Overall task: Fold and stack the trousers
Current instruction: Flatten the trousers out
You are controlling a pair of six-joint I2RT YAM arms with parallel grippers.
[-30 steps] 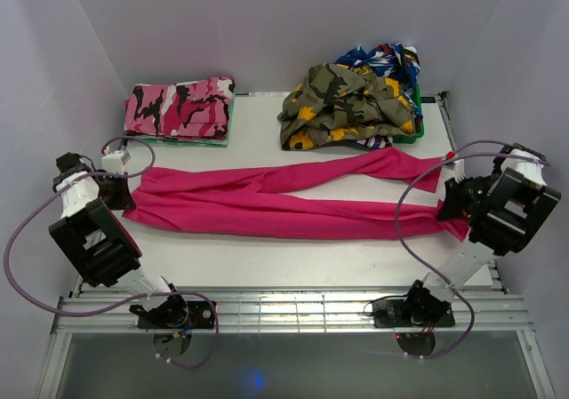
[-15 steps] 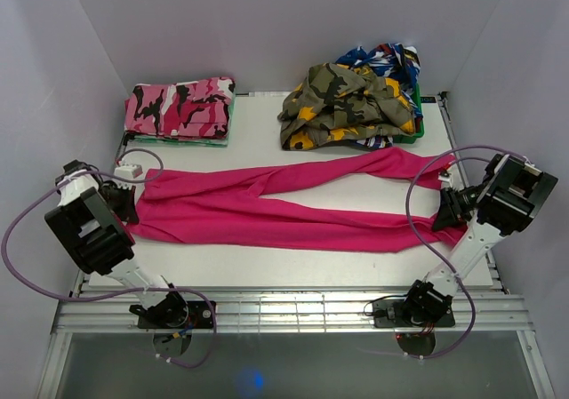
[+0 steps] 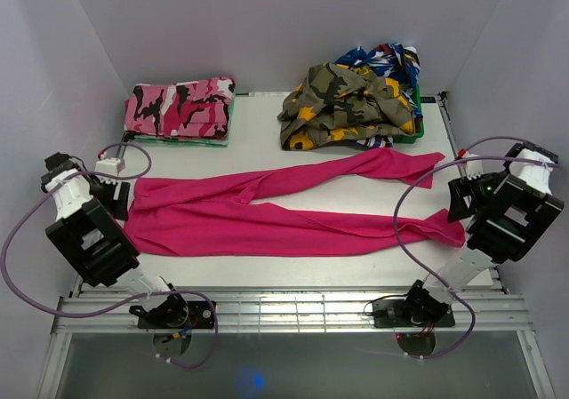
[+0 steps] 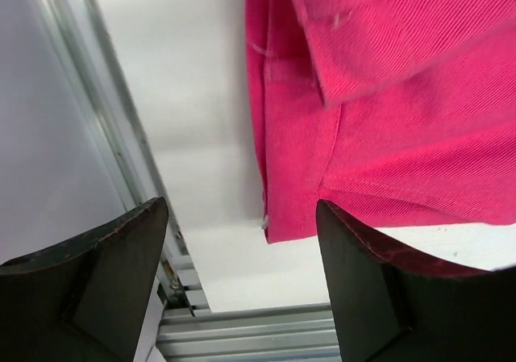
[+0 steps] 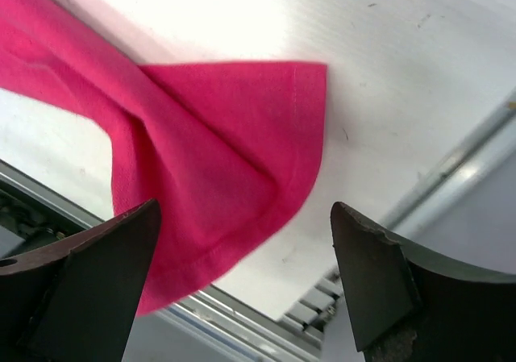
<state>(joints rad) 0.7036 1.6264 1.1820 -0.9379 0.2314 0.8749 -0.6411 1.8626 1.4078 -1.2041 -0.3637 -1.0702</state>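
The trousers [image 3: 284, 217] lie stretched along the worktop [image 3: 267, 141]. Your left gripper [image 4: 240, 209] and right gripper [image 5: 243, 207] hang spread and empty at either end (waist left, hem right); pinch both layers squarely before folding.

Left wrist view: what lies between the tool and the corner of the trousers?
In the left wrist view, only bare white table lies between the left tool and the corner of the trousers. The tool is open and holds nothing.
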